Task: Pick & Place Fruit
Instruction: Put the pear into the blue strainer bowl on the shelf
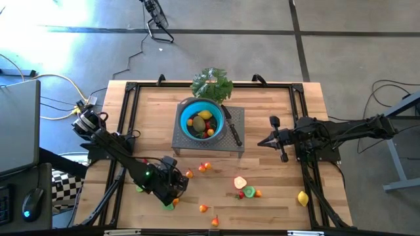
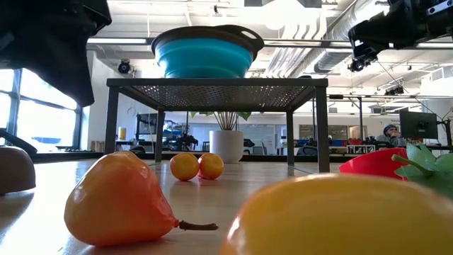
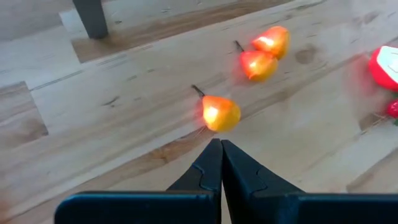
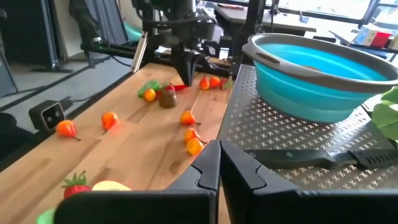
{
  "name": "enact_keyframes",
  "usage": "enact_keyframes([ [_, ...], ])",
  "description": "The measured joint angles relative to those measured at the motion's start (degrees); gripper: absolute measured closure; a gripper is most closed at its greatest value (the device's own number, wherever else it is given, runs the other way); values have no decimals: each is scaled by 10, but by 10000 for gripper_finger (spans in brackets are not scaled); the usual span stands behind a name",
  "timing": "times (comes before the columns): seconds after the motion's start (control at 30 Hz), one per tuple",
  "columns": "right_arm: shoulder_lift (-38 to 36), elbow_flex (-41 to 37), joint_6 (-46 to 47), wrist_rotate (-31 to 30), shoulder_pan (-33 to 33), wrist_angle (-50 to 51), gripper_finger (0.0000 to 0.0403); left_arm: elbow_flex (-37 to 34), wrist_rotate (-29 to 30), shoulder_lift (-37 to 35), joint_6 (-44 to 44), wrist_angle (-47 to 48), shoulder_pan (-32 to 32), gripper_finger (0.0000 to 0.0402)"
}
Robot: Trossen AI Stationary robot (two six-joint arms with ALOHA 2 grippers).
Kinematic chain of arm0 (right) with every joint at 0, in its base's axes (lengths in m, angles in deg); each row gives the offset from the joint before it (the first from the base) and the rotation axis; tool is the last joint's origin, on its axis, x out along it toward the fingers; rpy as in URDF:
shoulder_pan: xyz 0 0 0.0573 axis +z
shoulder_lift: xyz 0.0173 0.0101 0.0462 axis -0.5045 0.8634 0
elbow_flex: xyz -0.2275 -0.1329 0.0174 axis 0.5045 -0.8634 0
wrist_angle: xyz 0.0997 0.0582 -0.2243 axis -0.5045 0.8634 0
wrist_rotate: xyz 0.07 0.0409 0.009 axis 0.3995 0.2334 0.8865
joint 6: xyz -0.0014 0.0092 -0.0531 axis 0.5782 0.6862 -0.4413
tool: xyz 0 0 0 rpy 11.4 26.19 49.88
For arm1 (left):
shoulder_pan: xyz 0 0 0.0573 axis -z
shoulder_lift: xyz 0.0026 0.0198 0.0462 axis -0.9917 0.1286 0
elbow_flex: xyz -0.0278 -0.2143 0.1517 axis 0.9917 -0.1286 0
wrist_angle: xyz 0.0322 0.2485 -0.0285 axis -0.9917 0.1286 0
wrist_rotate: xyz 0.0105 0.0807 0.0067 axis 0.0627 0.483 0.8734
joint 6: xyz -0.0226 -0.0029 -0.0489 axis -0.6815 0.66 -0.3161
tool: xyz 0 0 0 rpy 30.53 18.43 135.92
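Several small toy fruits point(image 1: 202, 122), yellow, green and red, already lie in the blue bowl point(image 1: 184, 115) on its mesh stand point(image 1: 236, 143). Many more, orange, red and yellow, are scattered on the counter point(image 1: 275, 203). The left gripper point(image 3: 219, 151), fingers clenched empty, hovers just beside an orange pear point(image 3: 219, 112). The right gripper point(image 1: 264, 141), clenched empty too, waits near the stand.
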Motion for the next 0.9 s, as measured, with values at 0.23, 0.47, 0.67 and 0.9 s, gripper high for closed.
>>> enact_keyframes([
  [0.23, 0, 0, 0, 0, 0, 5, 400, 4, -13, 0, 24, 6, 0, 402],
  [0.47, 0, 0, 12, 0, 0, 7, 400, 4, -15, 0, 96, 1, 0, 401],
  [0.67, 0, 0, 17, 0, 0, 9, 400, 4, -15, 0, 95, 1, -4, 393],
  [0.9, 0, 0, 18, 0, 0, 9, 400, 4, -37, 0, 95, 9, -25, 297],
])
